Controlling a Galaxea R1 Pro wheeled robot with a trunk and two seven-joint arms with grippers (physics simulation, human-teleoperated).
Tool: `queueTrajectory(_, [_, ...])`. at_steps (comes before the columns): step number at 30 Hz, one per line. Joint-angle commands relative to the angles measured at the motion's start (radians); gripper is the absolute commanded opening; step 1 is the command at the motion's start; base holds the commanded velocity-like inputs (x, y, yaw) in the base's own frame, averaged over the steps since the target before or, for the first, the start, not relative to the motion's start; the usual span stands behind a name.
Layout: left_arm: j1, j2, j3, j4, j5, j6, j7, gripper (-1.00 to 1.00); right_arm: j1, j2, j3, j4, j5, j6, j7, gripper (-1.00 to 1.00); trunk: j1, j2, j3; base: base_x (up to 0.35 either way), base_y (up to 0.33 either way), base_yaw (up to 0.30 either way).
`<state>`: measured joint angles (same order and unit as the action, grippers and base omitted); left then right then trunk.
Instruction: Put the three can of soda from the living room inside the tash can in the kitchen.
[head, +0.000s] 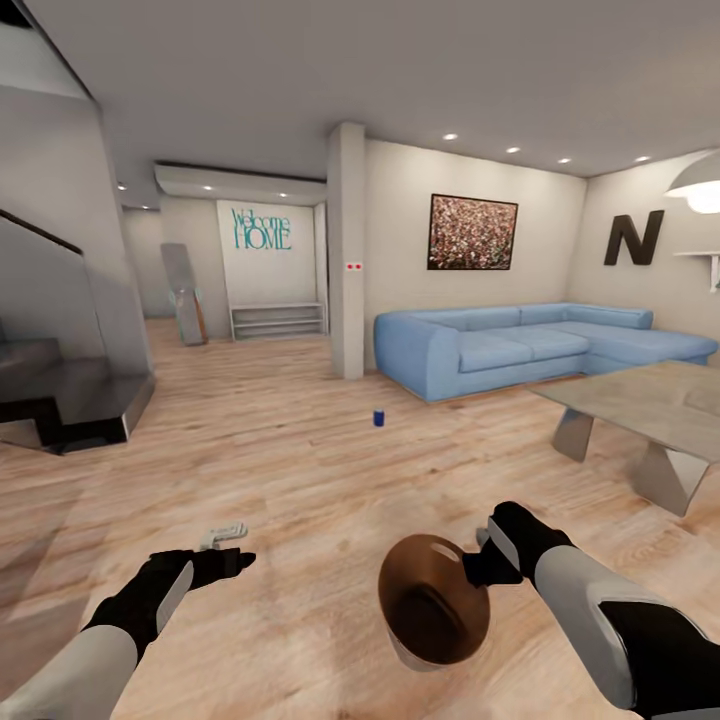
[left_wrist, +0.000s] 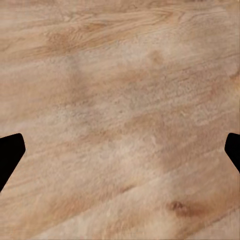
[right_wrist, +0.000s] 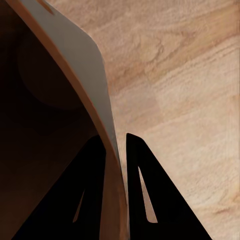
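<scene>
One small dark blue soda can (head: 379, 417) is standing upright on the light wood plank floor (head: 300, 450), well ahead of the robot and near the blue corner sofa (head: 530, 345). The right tool (right_wrist: 116, 150) is pinching the rim of the round grey-white bin with a tan-brown inside (head: 432, 600), carrying it tilted. The left tool (head: 225, 535) is hanging spread over bare floor.

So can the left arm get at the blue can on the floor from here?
Probably not. The blue can stands far ahead on open floor, well beyond the open left gripper. Nothing blocks the path, so the base must drive closer first.
</scene>
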<state>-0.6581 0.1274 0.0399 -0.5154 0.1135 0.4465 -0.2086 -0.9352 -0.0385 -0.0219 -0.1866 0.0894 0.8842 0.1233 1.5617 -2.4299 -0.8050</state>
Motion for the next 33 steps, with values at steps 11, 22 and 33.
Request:
queueTrajectory(11, [0.000,0.000,0.000,0.001,0.000,0.000,0.000,1.00,0.000,-0.003,-0.012,-0.001,-0.026,0.001,0.006,-1.00,0.000,0.000,0.000,0.313,0.121,0.000])
queueTrajectory(22, [0.000,0.000,0.000,0.001,0.000,0.000,0.000,1.00,0.000,-0.036,-0.012,-0.001,-0.026,0.002,0.013,-1.00,0.000,0.000,0.000,0.313,0.120,0.000])
queueTrajectory(33, [0.000,0.000,0.000,0.002,-0.001,0.000,0.000,1.00,0.000,-0.155,-0.011,0.007,-0.029,0.009,0.034,-1.00,0.000,0.000,0.000,0.313,0.120,0.000])
